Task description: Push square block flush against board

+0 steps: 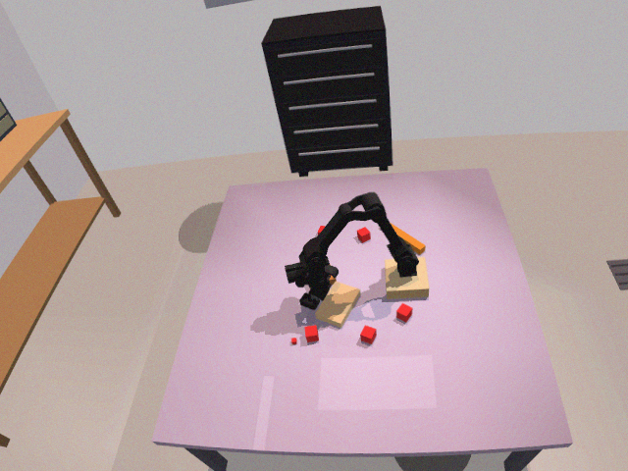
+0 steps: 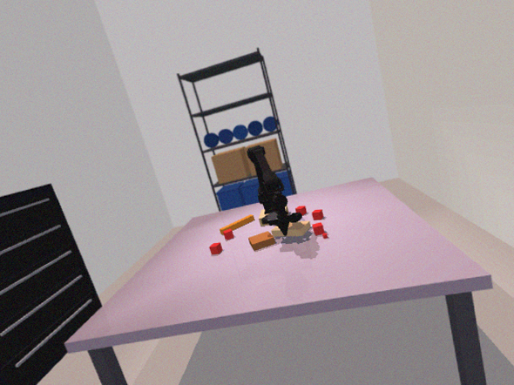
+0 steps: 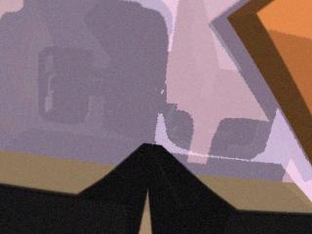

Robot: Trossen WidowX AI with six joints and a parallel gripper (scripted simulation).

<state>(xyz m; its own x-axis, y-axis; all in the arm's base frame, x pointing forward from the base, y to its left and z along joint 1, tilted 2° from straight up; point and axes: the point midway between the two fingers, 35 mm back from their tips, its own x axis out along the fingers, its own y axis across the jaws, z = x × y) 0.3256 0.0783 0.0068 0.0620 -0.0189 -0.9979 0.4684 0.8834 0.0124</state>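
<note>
The square block, orange-brown, shows in the exterior view (image 2: 262, 241) and at the upper right of the wrist view (image 3: 294, 21); in the top view the arm hides most of it. The board (image 1: 336, 306) (image 2: 301, 228) (image 3: 44, 171) is flat, pale wood. In the wrist view a narrow strip of table shows between block and board, and their facing edges are not parallel. My gripper (image 1: 309, 302) (image 2: 285, 233) (image 3: 150, 153) is shut and empty, low by the board's long side on the left in the top view. Whether it touches the board I cannot tell.
Several red cubes lie around, including one (image 1: 311, 333) near the board, one (image 1: 368, 335) and one (image 1: 404, 312). A tiny red cube (image 1: 293, 340) lies beside the first. An orange bar (image 1: 413, 240) (image 2: 236, 223) lies behind the arm's pale wooden base (image 1: 392, 291).
</note>
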